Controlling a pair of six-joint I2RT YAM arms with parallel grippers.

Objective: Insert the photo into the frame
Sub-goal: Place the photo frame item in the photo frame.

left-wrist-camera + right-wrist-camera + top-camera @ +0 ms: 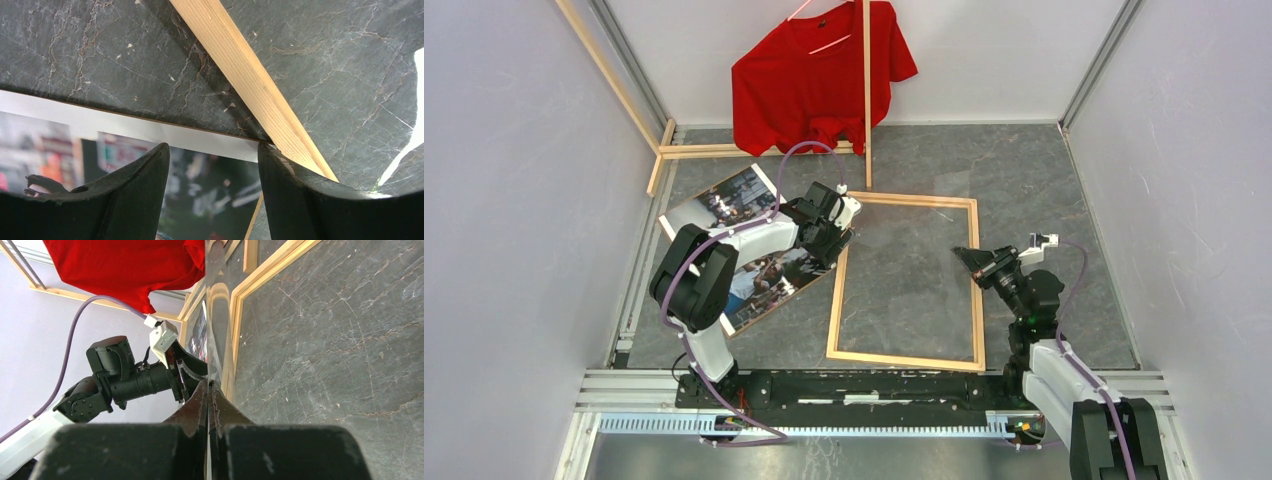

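On table [1024, 180], photo [724, 200] beside frame [904, 357] (corner touching), left pincer [212, 150] apart, right pincer [208, 387] clamped on pane [216, 310]

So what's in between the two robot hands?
The frame's left wooden strip, then its clear pane with grey table showing through, seen in the top view. The left hand is open; the right hand pinches the pane's edge.

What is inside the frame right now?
Only bare table under the clear pane that the right gripper pinches; no photo, which lies outside to the left. The left gripper covers the far-left corner of the frame.
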